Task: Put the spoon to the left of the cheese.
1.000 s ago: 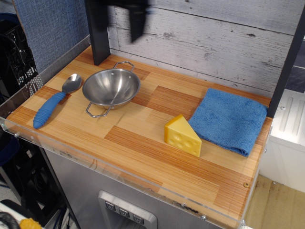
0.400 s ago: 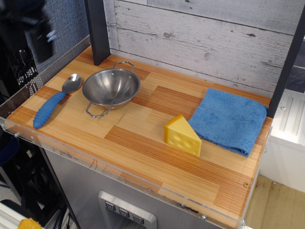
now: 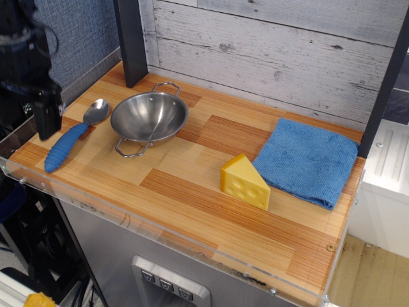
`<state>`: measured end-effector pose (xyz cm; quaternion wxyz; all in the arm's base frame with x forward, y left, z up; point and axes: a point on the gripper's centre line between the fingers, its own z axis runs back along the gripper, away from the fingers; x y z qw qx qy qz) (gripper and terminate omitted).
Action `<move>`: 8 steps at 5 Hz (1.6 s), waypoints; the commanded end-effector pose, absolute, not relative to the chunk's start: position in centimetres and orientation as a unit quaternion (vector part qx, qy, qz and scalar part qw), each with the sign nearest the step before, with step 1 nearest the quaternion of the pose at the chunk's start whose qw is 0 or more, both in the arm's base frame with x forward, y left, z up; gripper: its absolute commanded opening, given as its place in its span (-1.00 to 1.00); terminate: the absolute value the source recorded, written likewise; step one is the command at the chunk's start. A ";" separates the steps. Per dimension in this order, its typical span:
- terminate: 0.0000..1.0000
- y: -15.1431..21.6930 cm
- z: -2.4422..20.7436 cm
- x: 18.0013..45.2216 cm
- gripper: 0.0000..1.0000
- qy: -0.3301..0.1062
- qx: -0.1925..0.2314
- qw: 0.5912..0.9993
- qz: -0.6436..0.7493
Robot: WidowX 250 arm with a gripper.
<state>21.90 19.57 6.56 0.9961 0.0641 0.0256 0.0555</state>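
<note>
The spoon point(image 3: 71, 137) lies at the table's left end, with its metal bowl pointing to the back and its ribbed blue handle pointing to the front left. The yellow cheese wedge point(image 3: 243, 182) stands right of centre, far from the spoon. My gripper point(image 3: 48, 128) is a dark shape hanging at the left edge, just left of the spoon's handle and above the table. It holds nothing that I can see. Its fingers merge into one dark block, so how the jaws stand is unclear.
A two-handled steel bowl point(image 3: 149, 118) sits just right of the spoon. A folded blue cloth point(image 3: 308, 160) lies right of the cheese. A dark post point(image 3: 131, 41) stands at the back left. A clear plastic lip point(image 3: 160, 233) runs along the table's front edge.
The gripper has swung from the top centre to the far left and come down beside the spoon's handle. The spoon, bowl, cheese and cloth have not moved.
</note>
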 end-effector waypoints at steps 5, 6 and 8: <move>-1.00 18.4 1.9 23.0 1.00 0.057 0.098 0.993 0.018; -1.00 17.8 1.0 23.1 1.00 0.065 0.093 0.993 0.028; -1.00 16.7 1.6 23.1 -1.00 0.052 0.075 0.995 0.037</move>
